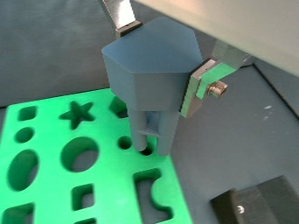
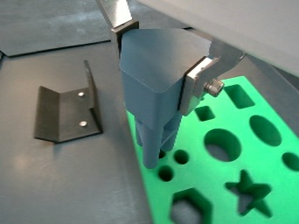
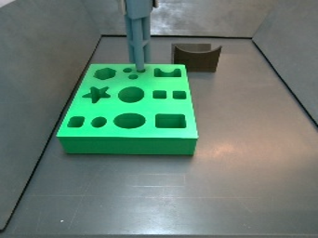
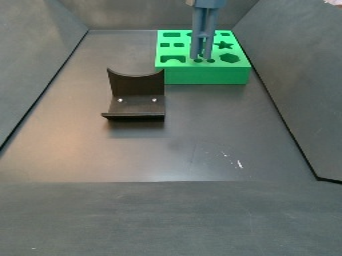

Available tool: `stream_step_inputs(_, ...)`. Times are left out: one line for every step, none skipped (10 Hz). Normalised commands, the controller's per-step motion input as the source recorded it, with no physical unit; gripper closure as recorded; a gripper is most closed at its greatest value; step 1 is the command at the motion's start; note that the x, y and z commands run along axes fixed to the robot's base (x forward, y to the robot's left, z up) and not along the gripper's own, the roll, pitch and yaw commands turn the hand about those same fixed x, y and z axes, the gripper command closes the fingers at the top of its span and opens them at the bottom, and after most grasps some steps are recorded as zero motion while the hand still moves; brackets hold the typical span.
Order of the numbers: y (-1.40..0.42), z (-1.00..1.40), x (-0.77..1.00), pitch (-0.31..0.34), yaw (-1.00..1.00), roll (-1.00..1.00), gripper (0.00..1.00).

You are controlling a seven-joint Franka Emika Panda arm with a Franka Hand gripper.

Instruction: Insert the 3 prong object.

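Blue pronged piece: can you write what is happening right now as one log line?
gripper: shut on blue pronged piece | prongs: at small holes of green board | seated: cannot tell | fixture: apart, untouched

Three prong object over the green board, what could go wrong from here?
The gripper holds the blue three prong object with its prongs at the small round holes in the green board. If prongs and holes are misaligned, they may jam on the rim. Pushing down then could let the piece slip between the fingers.
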Motion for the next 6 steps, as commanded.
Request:
stream_step_inputs(-0.36, -0.31, -0.21, -0.123, 0.0, -0.07, 1.0)
stream_step_inputs(-0.12, -0.23, -0.17, -0.061, -0.04, -0.03, 1.0)
stream_step_inputs(0.0, -0.19, -0.23, -0.026, -0.1, 0.0, 1.0)
stream_step_inputs(0.0, -0.23, -0.07, -0.026, -0.23, -0.04, 1.0)
stream_step_inputs(0.0, -0.26, -0.03, -0.004, -0.27, -0.04, 1.0)
stream_step_inputs(0.01, -0.28, -0.18, -0.039, -0.15, -0.1, 1.0)
